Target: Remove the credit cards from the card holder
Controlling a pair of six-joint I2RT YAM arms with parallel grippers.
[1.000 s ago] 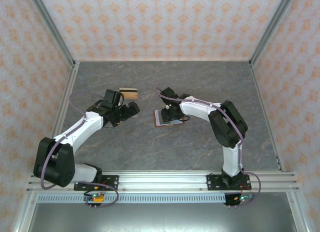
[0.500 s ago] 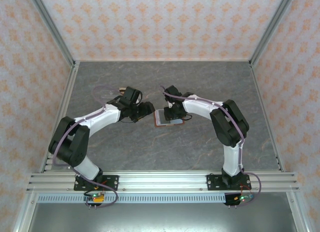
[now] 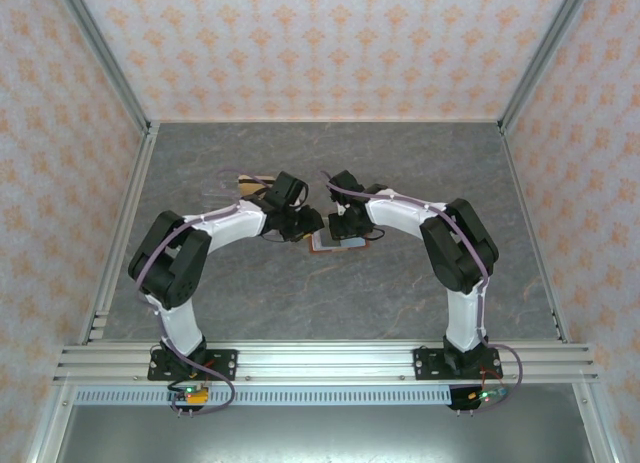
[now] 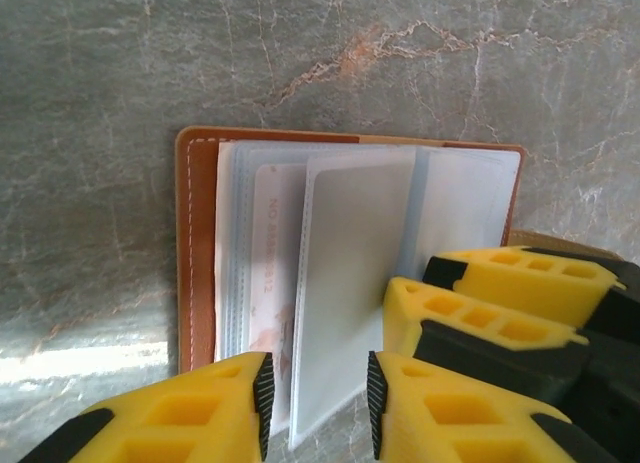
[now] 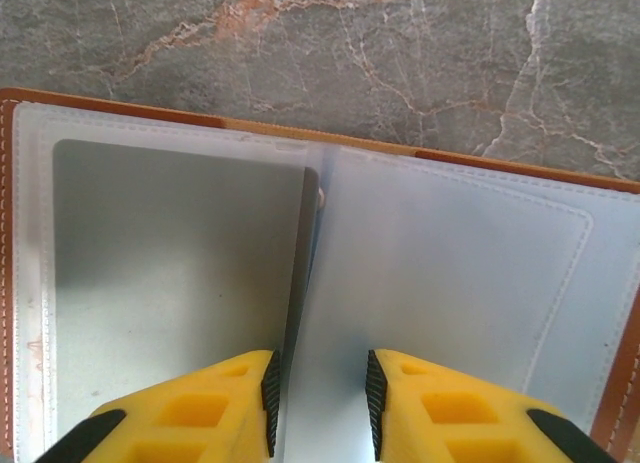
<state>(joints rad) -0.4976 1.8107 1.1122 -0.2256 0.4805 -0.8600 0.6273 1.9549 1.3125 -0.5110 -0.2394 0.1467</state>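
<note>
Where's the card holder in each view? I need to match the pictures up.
Top external: holder near picture centre, lying open.
Left wrist: holder mid-frame, brown edge at left.
Right wrist: holder across the lower frame, clear sleeves up.
Shared landmark: grey card in its sleeve, in both wrist views.

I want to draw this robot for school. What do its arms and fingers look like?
Both the left arm and right arm have smooth white tubes joined by chunky black round joints. A thin purple cable runs along each one. The fingers are bright yellow blocks with square hollows, and their inner pads are black and ribbed.
</note>
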